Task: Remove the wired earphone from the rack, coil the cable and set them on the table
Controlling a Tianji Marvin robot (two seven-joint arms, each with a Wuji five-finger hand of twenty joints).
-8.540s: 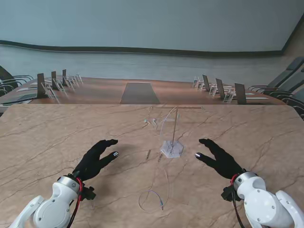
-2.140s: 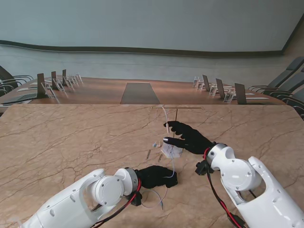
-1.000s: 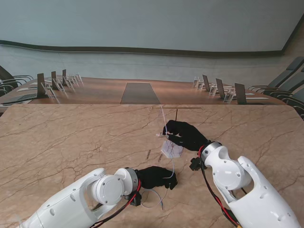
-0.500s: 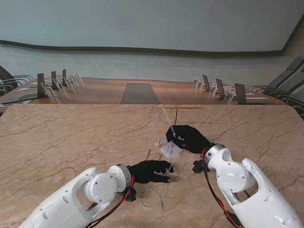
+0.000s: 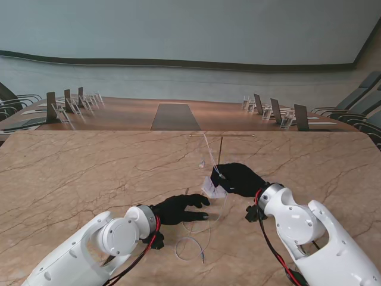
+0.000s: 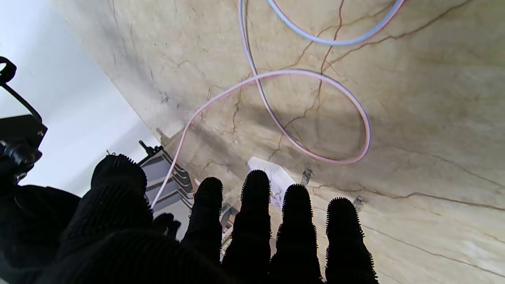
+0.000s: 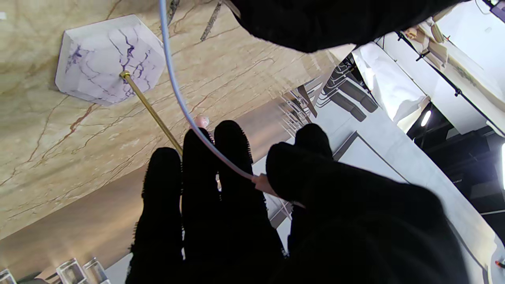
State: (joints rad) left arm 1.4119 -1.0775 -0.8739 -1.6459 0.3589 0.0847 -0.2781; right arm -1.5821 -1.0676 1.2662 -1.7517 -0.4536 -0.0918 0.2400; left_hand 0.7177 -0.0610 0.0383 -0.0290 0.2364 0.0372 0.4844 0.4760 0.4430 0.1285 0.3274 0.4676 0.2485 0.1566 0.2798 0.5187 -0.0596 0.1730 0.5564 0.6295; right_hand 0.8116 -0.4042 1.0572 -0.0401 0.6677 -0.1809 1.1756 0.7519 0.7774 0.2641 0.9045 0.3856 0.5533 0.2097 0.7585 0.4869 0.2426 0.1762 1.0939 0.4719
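- Fingers of the right hand (image 5: 238, 177) pinch the cable (image 7: 177, 94) beside the rack (image 5: 217, 156), centre frame, lower in view than a second ago.
- Left hand (image 5: 178, 208), lower centre, has released and spread flat.
- Earphone loops lie slack; coiling remains.

A beige marble-veined table (image 5: 71, 173) carries the things. Near its middle stands the rack's (image 5: 221, 156) white hexagonal base (image 5: 213, 187). Nearer than the base, loops of white earphone cable (image 5: 193, 241) lie flat on the table, crossing over one another.
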